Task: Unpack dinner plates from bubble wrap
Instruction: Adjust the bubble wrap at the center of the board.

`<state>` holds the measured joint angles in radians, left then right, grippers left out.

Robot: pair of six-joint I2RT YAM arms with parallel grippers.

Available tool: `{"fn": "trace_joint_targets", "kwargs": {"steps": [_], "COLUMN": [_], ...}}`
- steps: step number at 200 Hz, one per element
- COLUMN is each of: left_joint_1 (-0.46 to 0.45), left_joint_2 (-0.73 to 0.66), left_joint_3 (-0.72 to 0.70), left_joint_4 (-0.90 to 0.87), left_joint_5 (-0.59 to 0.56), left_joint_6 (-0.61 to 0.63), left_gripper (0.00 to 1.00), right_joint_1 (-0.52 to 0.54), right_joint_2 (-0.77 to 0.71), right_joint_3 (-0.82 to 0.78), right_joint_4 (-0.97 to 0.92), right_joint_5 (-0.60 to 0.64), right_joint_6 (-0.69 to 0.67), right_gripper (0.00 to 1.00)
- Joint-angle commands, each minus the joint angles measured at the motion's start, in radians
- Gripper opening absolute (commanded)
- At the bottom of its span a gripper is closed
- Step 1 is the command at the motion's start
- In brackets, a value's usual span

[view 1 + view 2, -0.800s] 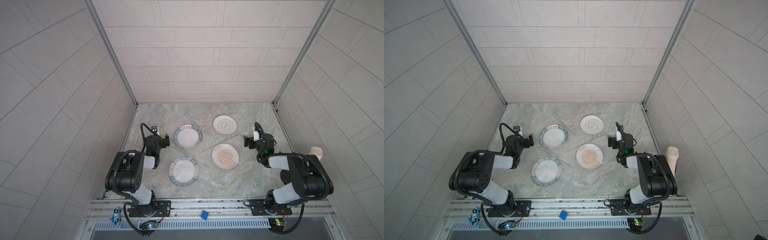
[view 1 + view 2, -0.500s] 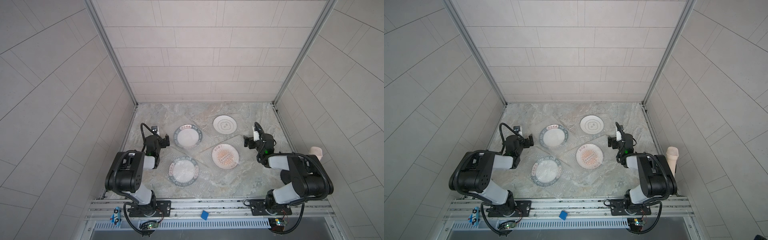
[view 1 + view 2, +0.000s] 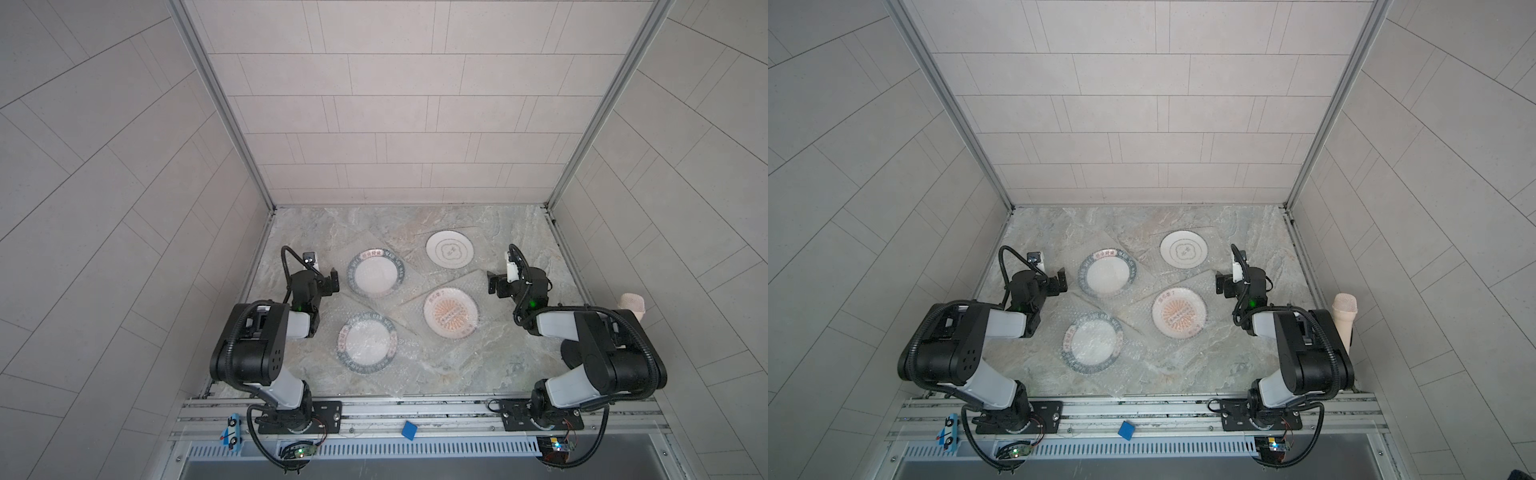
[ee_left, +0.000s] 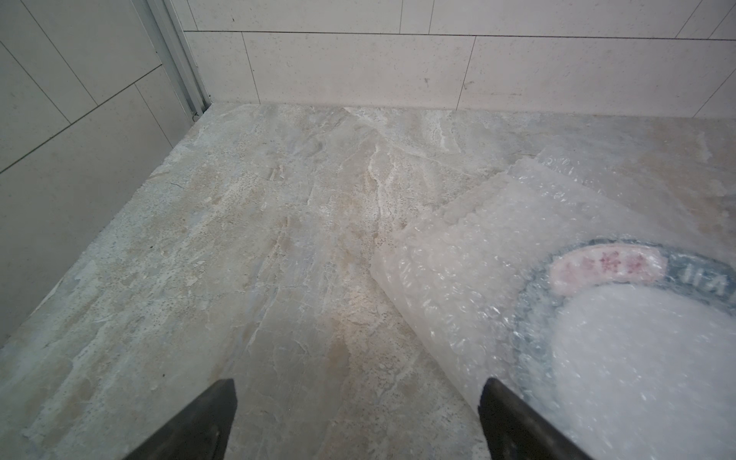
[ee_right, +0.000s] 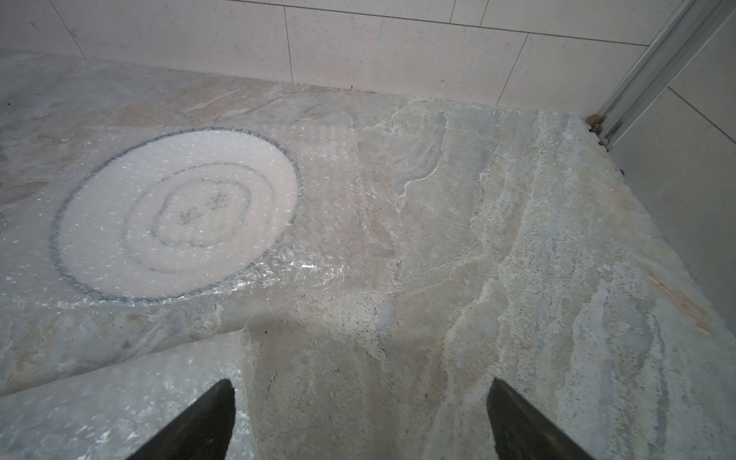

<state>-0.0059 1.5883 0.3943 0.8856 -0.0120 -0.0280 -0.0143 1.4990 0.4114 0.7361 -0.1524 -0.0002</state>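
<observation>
Your left pincer (image 4: 357, 384) is spread wide and empty, low over the counter (image 4: 239, 239). Just to its right lies a green-rimmed plate (image 3: 376, 272) under bubble wrap (image 4: 458, 278), the sheet's edge reaching the right finger. The second green-rimmed plate (image 3: 366, 343) lies behind and right of it, nearer the arm's base, also covered. Your right pincer (image 5: 360, 384) is equally spread, gripping nothing. The grey-ringed plate (image 5: 175, 215) sits ahead and left of it under wrap; the sunburst plate (image 3: 451, 311) lies left and behind, a corner of its sheet beside the left finger. All four plates lie flat
</observation>
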Motion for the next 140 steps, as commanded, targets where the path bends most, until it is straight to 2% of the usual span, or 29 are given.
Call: {"fn": "trace_joint_targets", "kwargs": {"steps": [1, 86, 100, 114, 121, 132, 140], "left_joint_1": [0.006, 0.013, 0.012, 0.009, 0.001, -0.020, -0.032], "left_joint_2": [0.004, 0.002, -0.038, -0.116, -0.153, -0.218, -0.272], "left_joint_3": [0.016, 0.010, 0.000, 0.022, 0.040, 0.066, 0.088], "left_joint_4": [0.019, 0.030, 0.017, -0.091, -0.147, -0.237, -0.305], "left_joint_5": [-0.009, -0.007, -0.121, -0.185, -0.203, -0.255, -0.315], "left_joint_6": [0.013, 0.002, -0.042, -0.055, -0.049, -0.041, -0.097], "left_gripper": [1.00, 1.00, 1.00, 1.00, 1.00, 1.00, 1.00], "right_joint_1": [-0.004, -0.004, -0.011, 0.000, 0.011, 0.026, 0.032], "right_joint_2": [0.006, 0.006, 0.002, -0.040, -0.088, -0.162, -0.182], "right_joint_3": [0.008, 0.005, 0.000, -0.012, 0.005, 0.095, 0.157], "right_joint_4": [0.006, 0.010, 0.017, 0.025, -0.038, -0.289, -0.406], "right_joint_5": [-0.007, -0.005, -0.016, 0.027, 0.081, 0.210, 0.266], "right_joint_6": [-0.015, -0.011, -0.009, -0.021, 0.000, 0.060, 0.104], "right_gripper": [1.00, 1.00, 1.00, 1.00, 1.00, 1.00, 1.00]}}
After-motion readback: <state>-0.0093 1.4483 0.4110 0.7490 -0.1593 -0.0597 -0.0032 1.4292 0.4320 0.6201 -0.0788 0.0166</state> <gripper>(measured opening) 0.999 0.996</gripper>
